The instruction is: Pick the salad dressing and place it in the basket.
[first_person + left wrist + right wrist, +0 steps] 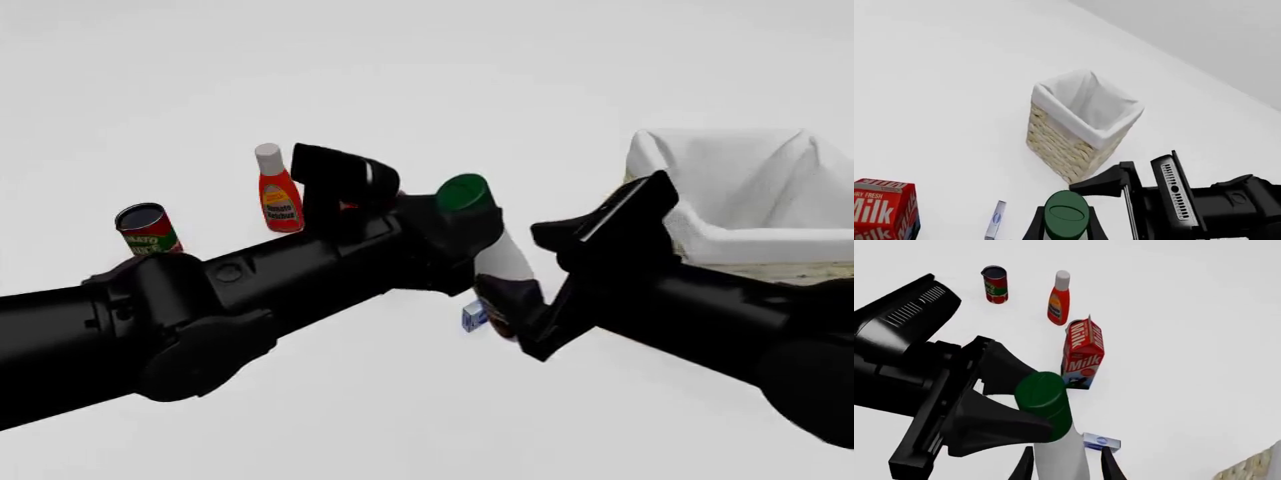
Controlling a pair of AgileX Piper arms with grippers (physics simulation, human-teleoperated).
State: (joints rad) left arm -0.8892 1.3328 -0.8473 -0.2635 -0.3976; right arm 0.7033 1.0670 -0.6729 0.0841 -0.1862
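The salad dressing (pixel 503 257), a white bottle with a dark green cap (pixel 463 192), hangs tilted above the table between both arms. My left gripper (pixel 467 232) is shut on its neck just under the cap; in the left wrist view the cap (pixel 1066 214) sits tight between the fingers. My right gripper (pixel 1064 467) straddles the lower body of the bottle (pixel 1059 452), open, with a small gap at one finger (pixel 1107 465). The basket (pixel 714 240) stands to the right, behind my right arm, its white lining open upward.
A red bottle with a white cap (pixel 278 195) and a can (pixel 147 230) stand at the back left. A red milk carton (pixel 1083 352) stands behind the left gripper. A small blue-and-white box (pixel 474 317) lies under the held bottle.
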